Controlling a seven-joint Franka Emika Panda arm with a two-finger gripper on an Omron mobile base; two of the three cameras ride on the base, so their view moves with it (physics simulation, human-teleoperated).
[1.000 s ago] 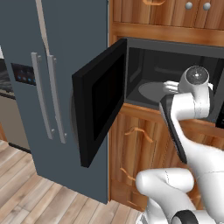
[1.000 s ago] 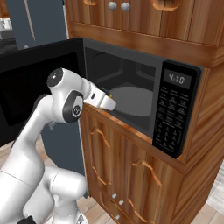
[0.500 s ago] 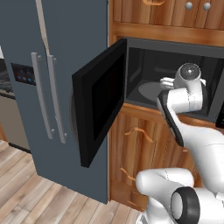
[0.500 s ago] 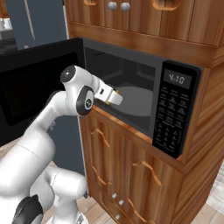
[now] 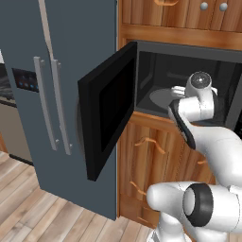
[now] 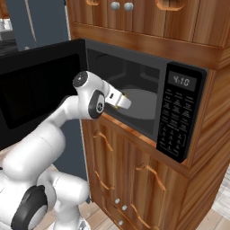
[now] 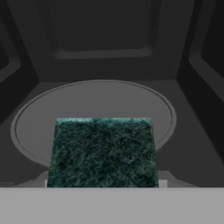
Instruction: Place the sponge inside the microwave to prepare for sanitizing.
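Observation:
The black microwave [image 6: 177, 121] stands with its door [image 5: 106, 113] swung wide to the left. My gripper [image 6: 123, 99] reaches through the opening, shut on the sponge [image 7: 103, 151]. In the hand view the sponge's dark green scrub face fills the lower middle and hides my fingertips. It hangs over the near edge of the round grey turntable [image 7: 96, 100]. In the left base view the gripper [image 5: 176, 90] is just inside the cavity, above the turntable [image 5: 160, 97]. A bit of yellow shows at the hand in the right base view.
The tall grey fridge [image 5: 47, 94] stands left of the open door. Wooden cabinet doors [image 6: 134, 179] lie below the microwave, and upper cabinets [image 6: 134, 18] above it. The keypad with its display [image 6: 184, 81] is on the right.
The arm has stretched forward, carrying the hand and the sponge a little deeper into the microwave cavity. The door has stayed open.

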